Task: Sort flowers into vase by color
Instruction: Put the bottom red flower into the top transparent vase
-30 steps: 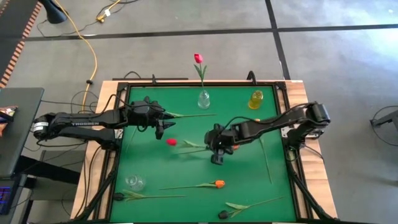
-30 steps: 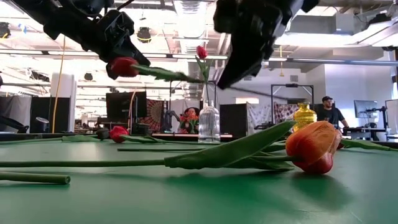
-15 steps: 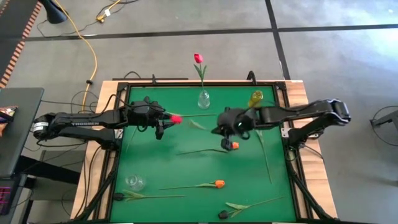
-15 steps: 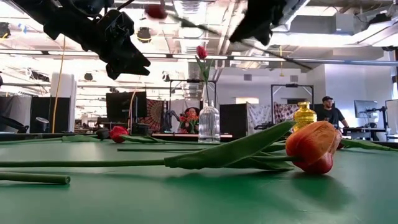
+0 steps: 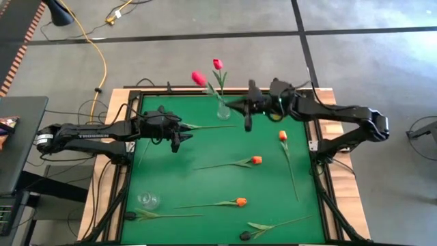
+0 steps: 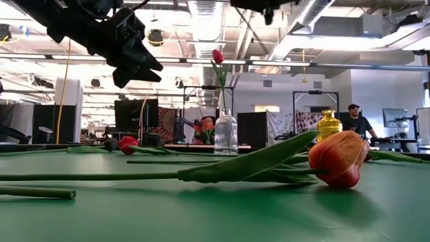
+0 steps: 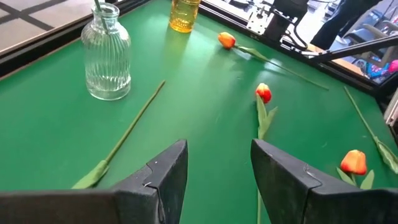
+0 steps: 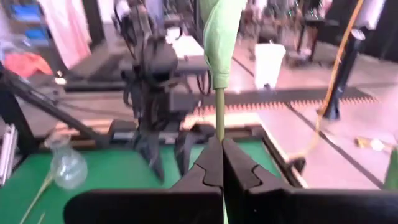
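Observation:
My right gripper (image 5: 246,109) is high over the table's far side, next to the clear ribbed vase (image 5: 223,108), and is shut on a red tulip whose head (image 5: 199,77) reaches past the far edge. A second red tulip (image 5: 218,64) stands in that vase by its stem. My left gripper (image 5: 179,137) hovers open over the table's left half, with nothing between its fingers (image 7: 168,177). A leafy green stem (image 7: 127,137) lies on the mat just ahead of it. Orange tulips (image 5: 257,160) (image 5: 283,136) (image 5: 240,202) lie flat on the green mat. My right gripper pinches the red tulip's thin green stem (image 8: 219,127) between its two fingers, just below a leaf (image 8: 221,31). The fingers come in about level from the table's right side. The flower is lifted clear of the table, with its head out beyond the fingers toward the far left.
A yellow vase (image 6: 328,126) stands at the far right, under my right arm in the high view. A small clear glass (image 5: 147,200) sits near the front left. Dark-headed flowers (image 5: 244,236) (image 5: 130,216) lie along the near edge. A black frame (image 5: 321,171) rims the mat.
My right gripper has risen from the table's middle and swung toward the far edge and the clear vase, tipping from pointing down to about level. The red tulip went with it, lifted off the mat, and its head now sits beside the vase's flower.

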`<state>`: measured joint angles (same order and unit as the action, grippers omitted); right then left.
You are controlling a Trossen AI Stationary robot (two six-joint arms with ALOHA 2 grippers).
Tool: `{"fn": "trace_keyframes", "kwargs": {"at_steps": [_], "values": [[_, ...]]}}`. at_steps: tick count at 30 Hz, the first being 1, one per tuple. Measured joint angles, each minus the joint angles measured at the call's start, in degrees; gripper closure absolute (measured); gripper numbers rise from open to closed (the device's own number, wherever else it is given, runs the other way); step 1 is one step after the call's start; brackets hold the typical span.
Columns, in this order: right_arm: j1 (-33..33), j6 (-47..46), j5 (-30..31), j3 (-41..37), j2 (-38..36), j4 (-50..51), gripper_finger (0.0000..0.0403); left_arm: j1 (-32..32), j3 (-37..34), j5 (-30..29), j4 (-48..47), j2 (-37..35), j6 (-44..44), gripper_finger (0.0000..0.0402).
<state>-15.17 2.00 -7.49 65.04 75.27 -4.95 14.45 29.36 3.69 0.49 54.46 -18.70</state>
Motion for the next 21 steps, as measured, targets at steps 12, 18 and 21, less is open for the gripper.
{"fn": "trace_keyframes", "kwargs": {"at_steps": [12,18,21], "values": [[-11.9,-3.5,-12.2,0.0,14.4,-33.1,0.0385,-0.1,0.0,-1.3,-0.1,0.0,-2.2,0.0236],[-16.3,-9.0,-18.8,0.0,20.7,-45.3,0.0388,-0.1,0.0,-2.2,-0.2,0.0,-3.7,0.0236],[-17.3,-11.0,-19.9,-1.4,21.6,-51.6,0.0388,-0.1,0.0,-3.6,-0.2,0.0,-4.7,0.0236]]}}
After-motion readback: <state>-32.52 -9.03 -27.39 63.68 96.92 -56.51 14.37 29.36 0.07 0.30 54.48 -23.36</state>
